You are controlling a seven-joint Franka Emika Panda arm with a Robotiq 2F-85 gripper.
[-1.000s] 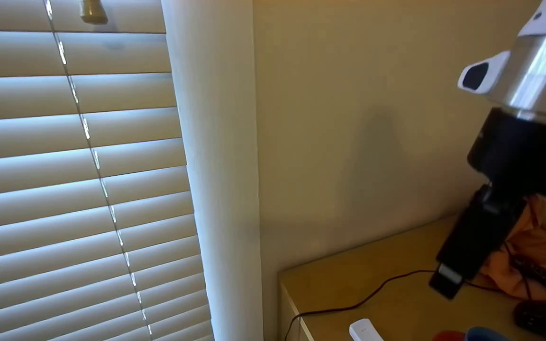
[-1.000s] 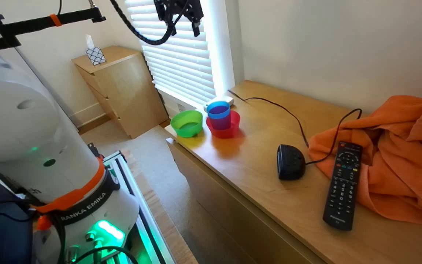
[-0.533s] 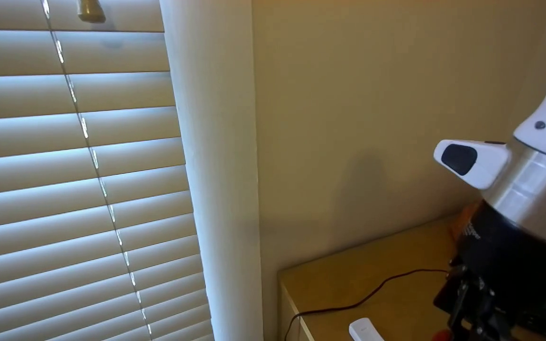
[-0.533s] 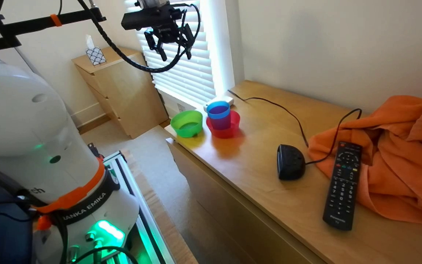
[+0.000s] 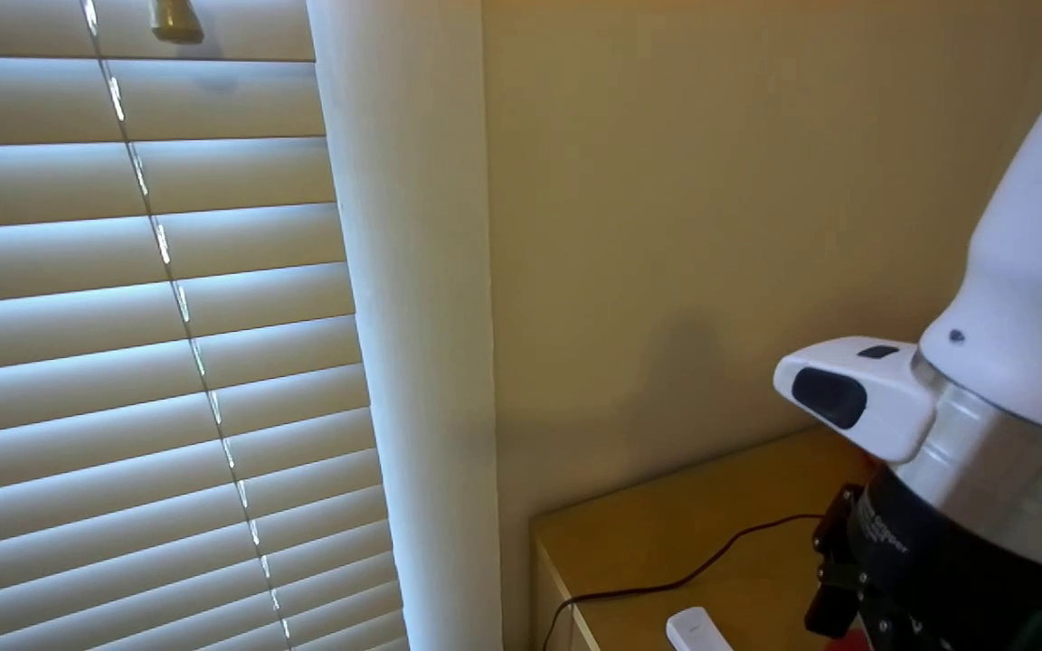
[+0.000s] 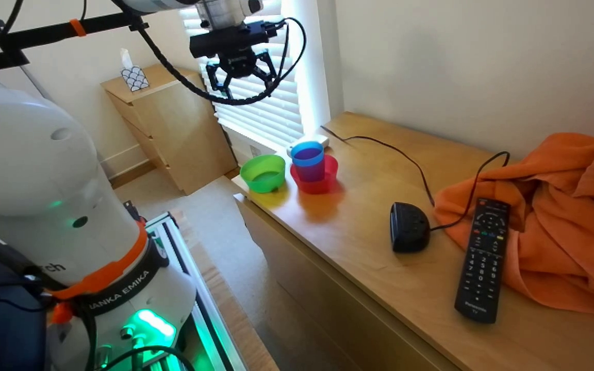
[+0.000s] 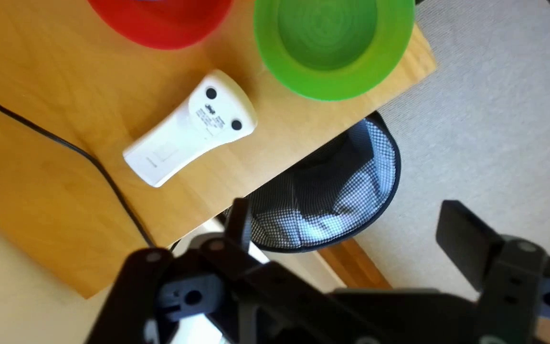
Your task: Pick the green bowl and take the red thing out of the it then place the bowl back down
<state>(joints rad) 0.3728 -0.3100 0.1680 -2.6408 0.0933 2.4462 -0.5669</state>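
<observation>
The green bowl (image 6: 263,178) stands upright near the end of the wooden dresser top. It also shows at the top of the wrist view (image 7: 337,83), cut by the frame edge; only green shows inside it. Beside it is a red bowl (image 6: 317,188), also in the wrist view (image 7: 170,31), with a blue and purple cup (image 6: 308,158) standing in it. My gripper (image 6: 250,91) is above and beyond the bowls, apart from them. In the wrist view the fingers (image 7: 344,215) are wide apart with nothing between them, over the floor beyond the dresser edge.
A white device (image 7: 189,131) lies by the bowls near the dresser edge. A mesh bin (image 7: 322,196) stands on the floor below. A black cable (image 6: 395,149) runs to a black clock (image 6: 409,228). A remote (image 6: 482,260) and orange cloth (image 6: 560,206) lie further along. Blinds cover the window.
My gripper has come down from near the top of the view and turned, so its two fingers now show spread apart. The bowls, cup and other objects have not moved.
</observation>
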